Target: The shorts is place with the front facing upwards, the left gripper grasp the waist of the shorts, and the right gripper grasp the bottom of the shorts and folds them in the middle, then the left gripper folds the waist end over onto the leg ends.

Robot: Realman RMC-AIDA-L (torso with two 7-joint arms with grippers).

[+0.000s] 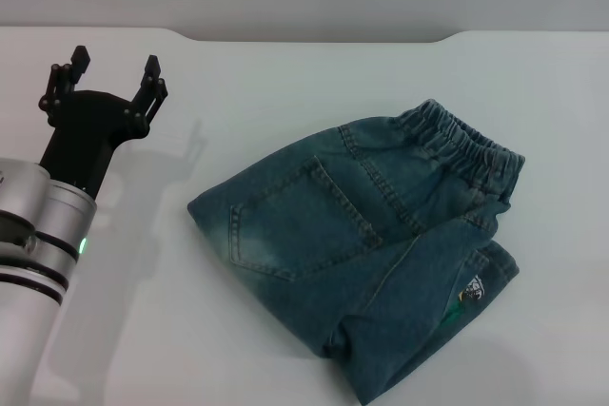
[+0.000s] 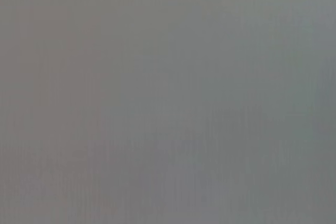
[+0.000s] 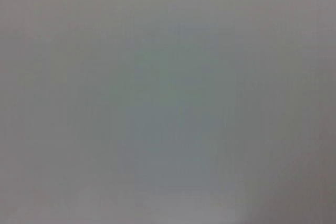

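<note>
The blue-green denim shorts point(image 1: 366, 240) are lying folded on the white table point(image 1: 285, 92), set at a slant, and they are serving here as the landmark. The puckered elastic waist point(image 1: 466, 145) is sitting at the far right end of the shorts, on the upper layer, which is showing a stitched patch pocket point(image 1: 295, 216). A lower layer is sticking out at the near right of the shorts, carrying a small cartoon patch point(image 1: 473, 288) beside a spot of green. The pale faded area is showing at the left end of the shorts.

The left gripper point(image 1: 112, 71), a black pronged claw on a silver cylindrical arm with a glowing green ring, is hovering well to the left of the shorts, apart from the cloth, its prongs spread and grasping nothing.

Both wrist views are showing only plain grey.
</note>
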